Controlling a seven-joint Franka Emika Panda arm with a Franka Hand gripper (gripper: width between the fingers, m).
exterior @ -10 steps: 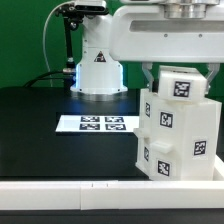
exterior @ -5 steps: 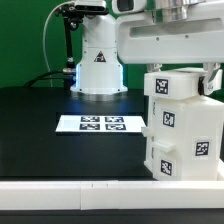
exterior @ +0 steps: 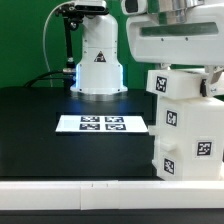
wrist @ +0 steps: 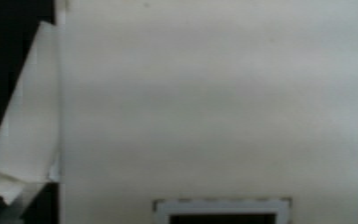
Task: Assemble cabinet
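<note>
One tall cabinet stands under the gripper — jaw state unclear — and a careless release could topple it off the table edge.

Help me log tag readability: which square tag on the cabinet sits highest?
The tag on the cabinet's top edge, just under the gripper. The others sit lower: two around mid-height, one near the bottom corner.

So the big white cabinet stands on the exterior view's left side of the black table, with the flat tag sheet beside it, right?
Not quite. The exterior view shows the cabinet on its right side, under the gripper. The marker board does lie flat beside it on the black table.
</note>
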